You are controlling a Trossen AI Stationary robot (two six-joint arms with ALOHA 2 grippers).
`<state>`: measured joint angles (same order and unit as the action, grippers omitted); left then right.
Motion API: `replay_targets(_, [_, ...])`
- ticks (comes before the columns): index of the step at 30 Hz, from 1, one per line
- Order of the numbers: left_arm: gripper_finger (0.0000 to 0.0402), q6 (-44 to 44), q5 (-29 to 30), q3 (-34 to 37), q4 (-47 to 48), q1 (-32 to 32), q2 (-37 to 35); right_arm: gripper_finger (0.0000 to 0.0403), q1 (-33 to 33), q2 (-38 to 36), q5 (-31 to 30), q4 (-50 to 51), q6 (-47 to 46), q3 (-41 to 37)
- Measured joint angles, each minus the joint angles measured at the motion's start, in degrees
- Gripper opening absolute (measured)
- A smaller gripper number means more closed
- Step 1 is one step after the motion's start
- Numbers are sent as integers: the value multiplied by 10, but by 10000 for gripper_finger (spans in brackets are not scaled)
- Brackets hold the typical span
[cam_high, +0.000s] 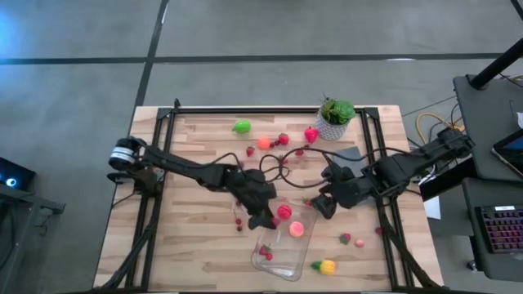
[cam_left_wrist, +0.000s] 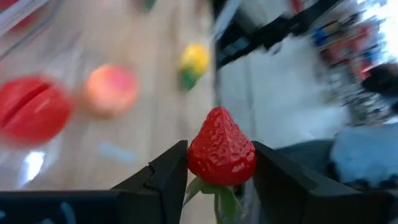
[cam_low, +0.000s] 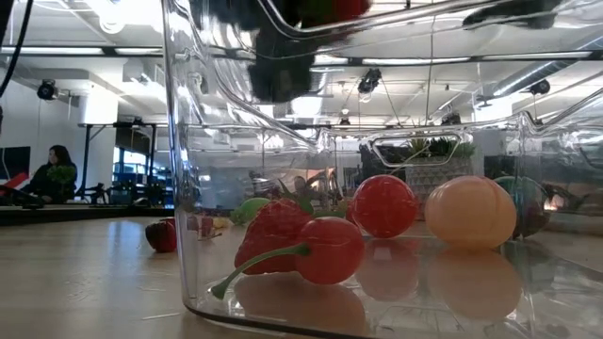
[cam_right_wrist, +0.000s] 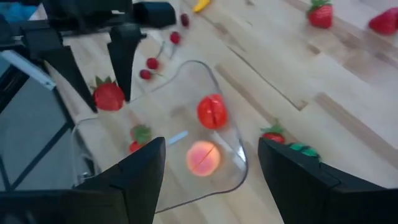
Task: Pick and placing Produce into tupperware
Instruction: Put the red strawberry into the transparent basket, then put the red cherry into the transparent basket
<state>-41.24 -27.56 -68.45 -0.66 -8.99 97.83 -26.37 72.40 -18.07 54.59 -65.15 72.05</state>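
The left gripper [cam_left_wrist: 219, 163] pinches a strawberry [cam_left_wrist: 221, 149] between its two fingers, tip pointing away from the wrist and green stem hanging down between them. In the high view this gripper [cam_high: 263, 219] sits at the back-left edge of the tupperware [cam_high: 304, 247], just beside its rim. The right wrist view shows the held berry [cam_right_wrist: 109, 96] right by the container's wall [cam_right_wrist: 79, 133], seemingly still outside or above the rim rather than over the open middle. So the move turns on one relation: the tub's interior lies from the gripper toward the right arm's side, a short way across the rim.

Inside the tub are already a red piece [cam_right_wrist: 212, 111], a pink-orange fruit [cam_right_wrist: 202, 158] and a small berry [cam_right_wrist: 138, 139]; the low view shows cherries and a strawberry [cam_low: 301, 245] on its floor.

The right gripper [cam_right_wrist: 208, 165] hovers open and empty just outside the tub's back-right corner, and is close to a loose strawberry and a green piece beside the tub. More produce lies scattered well apart across the table [cam_high: 188, 155], including a yellow piece [cam_high: 328, 265] near the tub's front corner.
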Motion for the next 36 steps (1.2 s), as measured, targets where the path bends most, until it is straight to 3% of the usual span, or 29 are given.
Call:
replay_targets(4, [170,-35,11,0,-78,-17,11,249,-15,0,0,1,2,6])
replay_targets(11, [254,-65,26,7,-74,-20,14,249,-46,0,5,1,-18,-3])
replay_targets(15, [292,-65,25,10,-73,-19,13,249,-74,0,43,12,-44,-5])
replay_targets(22, [299,-58,24,12,-66,-19,7,249,-165,2,104,133,-177,-35])
replay_targets(26, [299,-49,24,13,-60,-19,7,249,-223,2,129,146,-250,-86])
replay_targets(31, [299,-48,23,13,-60,-18,7,249,-271,9,225,143,-312,-164])
replay_targets(36, [299,-48,11,14,-60,-10,7,247,-285,30,346,110,-260,-217])
